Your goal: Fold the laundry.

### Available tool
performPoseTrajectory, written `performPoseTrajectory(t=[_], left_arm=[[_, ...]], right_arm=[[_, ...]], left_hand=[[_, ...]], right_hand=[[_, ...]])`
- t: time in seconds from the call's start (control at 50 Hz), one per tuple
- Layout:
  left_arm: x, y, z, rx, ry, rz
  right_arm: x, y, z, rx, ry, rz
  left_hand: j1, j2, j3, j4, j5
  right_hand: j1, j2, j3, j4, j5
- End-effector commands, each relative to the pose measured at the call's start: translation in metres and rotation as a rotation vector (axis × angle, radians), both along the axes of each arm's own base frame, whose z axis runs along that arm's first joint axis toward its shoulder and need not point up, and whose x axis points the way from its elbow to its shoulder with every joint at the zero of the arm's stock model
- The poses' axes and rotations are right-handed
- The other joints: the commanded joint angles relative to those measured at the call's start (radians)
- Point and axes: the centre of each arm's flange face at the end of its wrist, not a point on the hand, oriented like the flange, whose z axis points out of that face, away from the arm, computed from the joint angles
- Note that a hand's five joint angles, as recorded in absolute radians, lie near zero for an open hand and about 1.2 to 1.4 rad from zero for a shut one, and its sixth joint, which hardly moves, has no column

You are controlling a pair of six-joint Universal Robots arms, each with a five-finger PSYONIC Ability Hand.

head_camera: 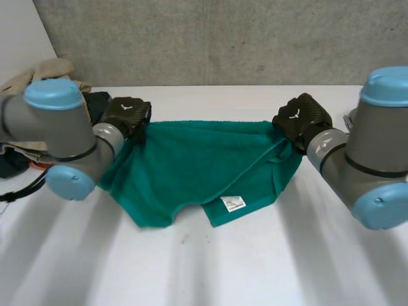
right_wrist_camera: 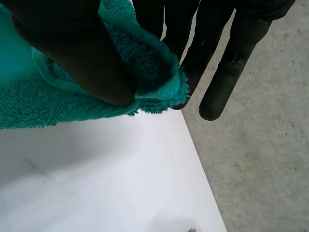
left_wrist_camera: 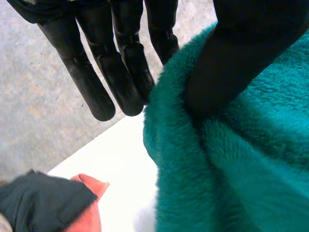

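The towel is spread out mid-table. The left hand pinches its far left corner between thumb and fingers, and the right hand pinches the far right likewise. Probably a fold starting: next, both corners must travel evenly toward the near edge.

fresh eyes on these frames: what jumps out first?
The teal towel lies spread across the middle of the white table, pinched at its two far corners by the left hand and the right hand. Next come its white tag at the near edge and a pile of clothes at the table's far left.
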Motion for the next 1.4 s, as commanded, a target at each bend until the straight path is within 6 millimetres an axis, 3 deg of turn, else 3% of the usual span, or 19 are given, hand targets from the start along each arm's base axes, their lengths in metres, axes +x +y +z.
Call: performPoseTrajectory(t=[0.02,0.12,0.22,0.34,0.4,0.48,0.58,0.8,1.04,1.08,1.18,1.4], left_arm=[[-0.023,-0.015,0.02,-0.217,0.027,-0.029],[-0.028,0.017,0.02,-0.178,0.007,-0.063],[-0.008,0.062,0.029,-0.116,-0.023,-0.038],[0.01,0.135,0.008,0.016,-0.091,-0.084],[0.012,0.16,-0.006,0.068,-0.122,-0.114],[0.01,0.176,-0.018,0.101,-0.14,-0.149],[0.008,0.173,-0.042,0.161,-0.173,-0.153],[0.004,0.149,-0.07,0.168,-0.262,-0.152],[0.003,0.135,-0.075,0.157,-0.263,-0.136],[0.004,0.133,-0.075,0.156,-0.262,-0.132],[0.003,0.128,-0.072,0.14,-0.254,-0.125],[0.003,0.118,-0.065,0.115,-0.242,-0.104]], right_arm=[[0.003,-0.019,-0.006,-0.064,-0.099,-0.076],[0.002,-0.012,-0.013,-0.046,-0.094,-0.08],[-0.004,-0.01,-0.021,-0.017,-0.081,-0.094],[-0.006,-0.002,-0.029,0.015,-0.066,-0.086],[-0.007,0.001,-0.033,0.03,-0.058,-0.084],[-0.008,0.004,-0.038,0.045,-0.054,-0.085],[-0.01,0.007,-0.044,0.062,-0.049,-0.086],[-0.013,0.014,-0.054,0.104,-0.052,-0.092],[-0.014,0.016,-0.057,0.119,-0.059,-0.094],[-0.014,0.016,-0.057,0.119,-0.058,-0.093],[-0.014,0.016,-0.058,0.121,-0.059,-0.092],[-0.015,0.018,-0.054,0.116,-0.06,-0.092]], left_hand=[[-0.605,-0.65,-0.649,-0.651,-0.619],[-0.653,-0.697,-0.696,-0.699,-0.667],[-0.633,-0.677,-0.676,-0.678,-0.646],[-0.633,-0.677,-0.676,-0.678,-0.646],[-0.633,-0.677,-0.676,-0.678,-0.646],[-0.624,-0.668,-0.667,-0.67,-0.638],[-0.606,-0.651,-0.649,-0.652,-0.62],[-0.468,-0.513,-0.512,-0.514,-0.482],[-0.266,-0.31,-0.309,-0.312,-0.28],[-0.172,-0.216,-0.215,-0.218,-0.186],[0.399,0.355,0.356,0.353,0.385],[0.4,0.356,0.357,0.355,0.387]], right_hand=[[0.309,0.22,0.198,0.191,0.247],[0.309,0.22,0.198,0.191,0.247],[0.309,0.22,0.198,0.191,0.247],[0.309,0.22,0.198,0.191,0.247],[0.309,0.22,0.198,0.191,0.247],[0.309,0.22,0.198,0.191,0.247],[0.309,0.22,0.198,0.191,0.247],[0.309,0.22,0.198,0.191,0.247],[0.309,0.22,0.198,0.191,0.247],[0.309,0.22,0.198,0.191,0.247],[0.309,0.22,0.198,0.191,0.247],[0.309,0.22,0.198,0.191,0.247]])
